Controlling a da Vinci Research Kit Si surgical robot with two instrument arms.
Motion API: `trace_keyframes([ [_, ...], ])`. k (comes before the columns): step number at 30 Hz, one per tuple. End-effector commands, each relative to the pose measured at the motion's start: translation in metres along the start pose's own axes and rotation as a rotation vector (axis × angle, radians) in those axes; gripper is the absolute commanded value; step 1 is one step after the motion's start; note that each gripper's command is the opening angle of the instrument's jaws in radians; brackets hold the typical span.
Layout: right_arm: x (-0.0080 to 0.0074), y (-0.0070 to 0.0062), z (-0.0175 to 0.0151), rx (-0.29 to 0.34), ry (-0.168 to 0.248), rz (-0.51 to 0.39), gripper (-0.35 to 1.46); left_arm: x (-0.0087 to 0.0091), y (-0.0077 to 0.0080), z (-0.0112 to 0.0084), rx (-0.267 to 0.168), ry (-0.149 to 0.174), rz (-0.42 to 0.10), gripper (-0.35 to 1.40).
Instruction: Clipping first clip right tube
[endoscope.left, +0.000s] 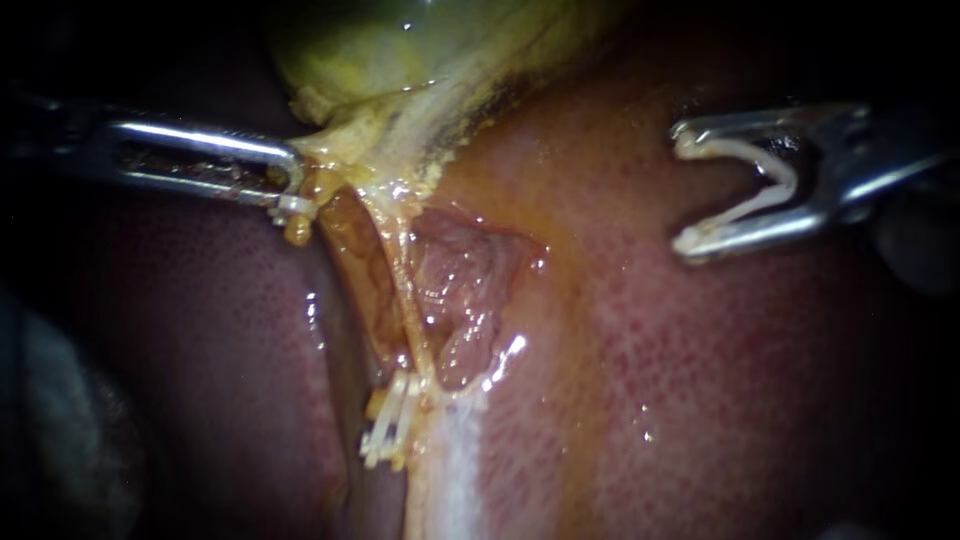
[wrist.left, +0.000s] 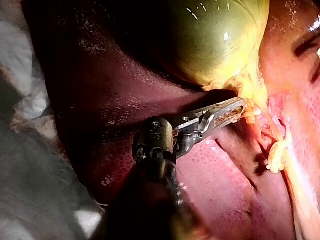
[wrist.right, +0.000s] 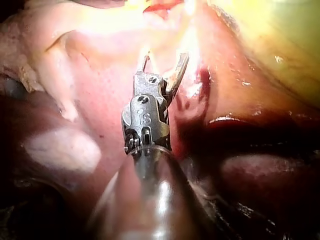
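My right instrument (endoscope.left: 682, 188) comes in from the upper right and hovers over the liver (endoscope.left: 700, 380), well to the right of the tubes. Its jaws stand wide apart with an open white clip (endoscope.left: 730, 150) seated between them, touching both. A thin pale tube (endoscope.left: 408, 300) runs down from the gallbladder (endoscope.left: 400, 40) neck. White clips (endoscope.left: 388, 430) sit across the lower end of the left tube beside it. The thin pale strand is the right tube. My left instrument (endoscope.left: 292, 180) is shut on tissue at the gallbladder neck. The left wrist view shows the same hold by my left instrument (wrist.left: 240, 107).
Raw pink tissue (endoscope.left: 465, 280) lies exposed just right of the tube. Dark liver (endoscope.left: 200, 350) fills the left side. In the right wrist view my right instrument (wrist.right: 162, 65) points toward pale tissue, with the yellow-green gallbladder (wrist.right: 280, 45) beside it.
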Motion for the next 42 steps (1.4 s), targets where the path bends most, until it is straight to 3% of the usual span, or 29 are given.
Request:
trace_keyframes([
  [1,0.0001,-0.0004,0.0008,0.009,0.002,0.011,0.49,0.0,-0.0001,0.0,0.0,-0.001,0.0,-0.35],
  [7,0.0006,-0.0032,0.0069,0.094,0.018,0.072,0.49,0.0,-0.0001,0.0001,0.001,0.0,0.0,-0.35],
  [11,0.0007,-0.0038,0.0103,0.137,0.023,0.125,0.49,0.0,-0.0001,0.0001,0.001,0.0,0.0,-0.35],
  [16,0.0007,-0.0032,0.0131,0.137,0.051,0.2,0.49,0.0,-0.0001,0.0002,0.001,0.0,0.0,-0.35],
  [20,0.0,-0.0024,0.0144,0.089,0.057,0.251,0.49,-0.0001,-0.0001,0.0004,0.003,0.001,0.0,-0.35],
  [29,-0.0039,-0.001,0.0171,0.071,0.045,0.329,0.49,-0.0002,0.0,0.0006,0.004,0.002,0.0,-0.35],
  [34,-0.0052,-0.0008,0.0184,0.064,0.048,0.333,0.49,-0.0003,0.0001,0.0008,0.006,0.004,0.0,-0.35],
  [42,-0.0047,-0.0008,0.0208,0.111,0.133,0.358,0.5,-0.0003,0.0001,0.0008,0.009,0.006,0.001,-0.35],
])
